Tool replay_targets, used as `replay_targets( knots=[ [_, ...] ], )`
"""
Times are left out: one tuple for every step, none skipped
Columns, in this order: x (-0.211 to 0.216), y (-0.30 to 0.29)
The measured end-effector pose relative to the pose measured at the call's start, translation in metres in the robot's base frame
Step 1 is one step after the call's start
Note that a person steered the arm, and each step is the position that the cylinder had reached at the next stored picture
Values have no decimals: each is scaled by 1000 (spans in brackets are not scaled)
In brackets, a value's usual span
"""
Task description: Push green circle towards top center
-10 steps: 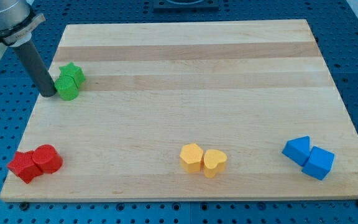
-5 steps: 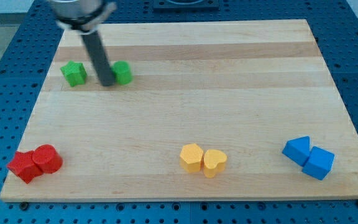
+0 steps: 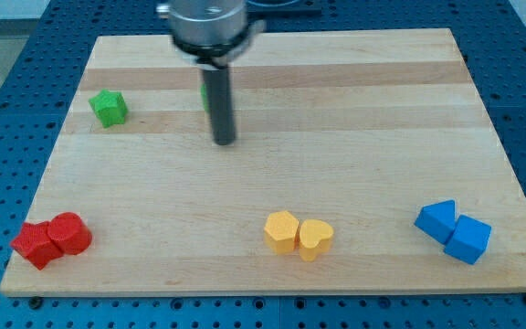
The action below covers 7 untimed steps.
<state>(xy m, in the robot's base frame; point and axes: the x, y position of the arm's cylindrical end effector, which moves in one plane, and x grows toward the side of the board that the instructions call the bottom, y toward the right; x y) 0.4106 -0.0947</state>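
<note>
Over the last second my tip has swept the green circle rightward, away from the green star at the desk's left. The circle now appears mostly hidden behind the rod, left of top center; more pushing is needed. The arm carries no gripper, so no open or closed state applies.

Arm end: a round, silvery grey metal collar with a dark band around its lower edge, blurred in the camera view.
Collar top: cut off by the view's top edge, so nothing above it shows.
Rod: a straight, smooth, dark grey cylinder below the collar, narrower than it, of even width.
Rod's lower end: my tip, blunt and flat, same dark grey.
Cables, screws, markings: cannot tell through the blur.
</note>
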Motion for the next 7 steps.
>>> replay_targets(
  knots=[
    [-60, -19],
    [-82, 16],
    [-94, 86],
    [-121, 137],
    [-160, 151],
    [-178, 163],
    [-181, 231]
  ],
)
